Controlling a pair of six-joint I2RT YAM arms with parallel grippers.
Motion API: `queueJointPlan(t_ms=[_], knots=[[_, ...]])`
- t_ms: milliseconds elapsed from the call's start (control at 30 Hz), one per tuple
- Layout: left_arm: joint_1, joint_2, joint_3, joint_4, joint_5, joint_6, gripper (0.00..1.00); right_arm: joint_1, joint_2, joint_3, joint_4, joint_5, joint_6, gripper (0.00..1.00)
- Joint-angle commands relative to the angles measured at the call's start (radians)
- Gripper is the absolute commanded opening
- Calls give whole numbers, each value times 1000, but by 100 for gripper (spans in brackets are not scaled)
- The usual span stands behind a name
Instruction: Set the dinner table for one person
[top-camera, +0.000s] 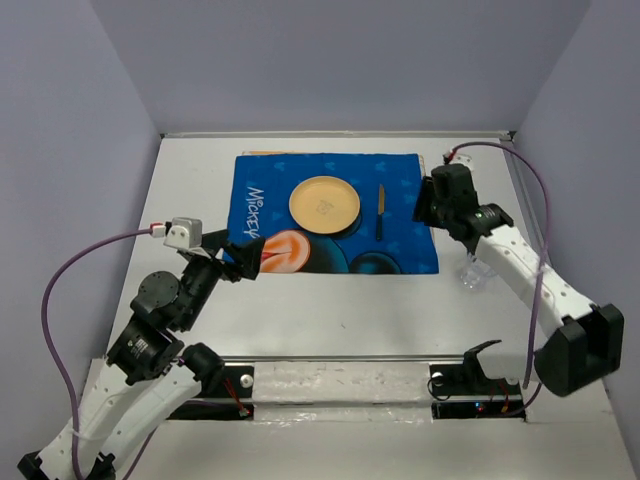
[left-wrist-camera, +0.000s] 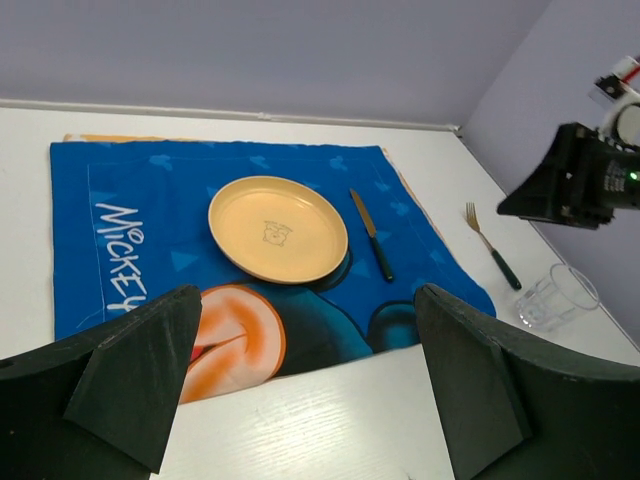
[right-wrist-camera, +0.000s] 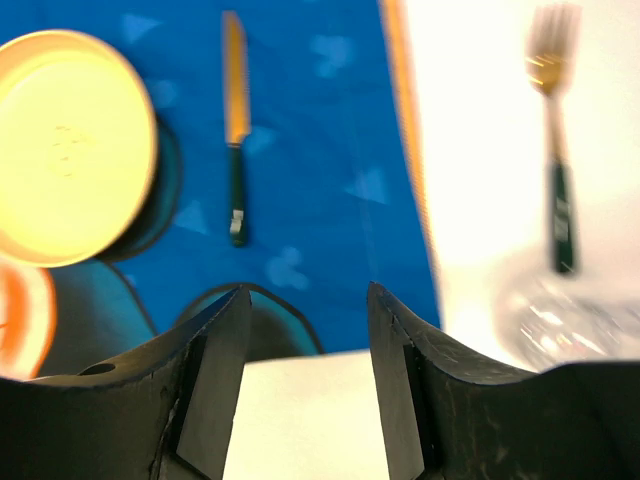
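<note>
Bench (top-camera: 330, 310) half set. R tool (right-wrist-camera: 307, 300) released, empty; fork (right-wrist-camera: 556, 140) ahead-right, glass (right-wrist-camera: 565, 320) near its handle. Grip mid-handle w/o nudging glass.

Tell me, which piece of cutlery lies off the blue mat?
The fork: it lies on the bare white table beside the glass, while the knife lies on the mat by the plate.

Robot lab test cell, not home. Plain lavender panels (top-camera: 340, 60) boxing in white surface (top-camera: 330, 320) on three sides; left arm (top-camera: 150, 345) and right arm (top-camera: 520, 262) bolted to metal rail (top-camera: 340, 383) at near edge; purple cables (top-camera: 46, 305) looping loose from wrists.
</note>
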Motion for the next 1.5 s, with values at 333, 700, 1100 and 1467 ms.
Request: queueJointPlan(t_ms=[333, 700, 1100, 1467], knots=[[16, -81, -16, 66, 85, 21, 99, -72, -225, -144, -471, 347, 314, 60], [-21, -116, -16, 53, 52, 19, 99, -165, -127, -238, -199, 167, 187, 57], [-22, -102, -14, 53, 49, 25, 99, -226, 37, -179, -143, 209, 100, 28], [-24, -90, -14, 50, 45, 27, 99, -258, -28, -198, -129, 212, 94, 33]])
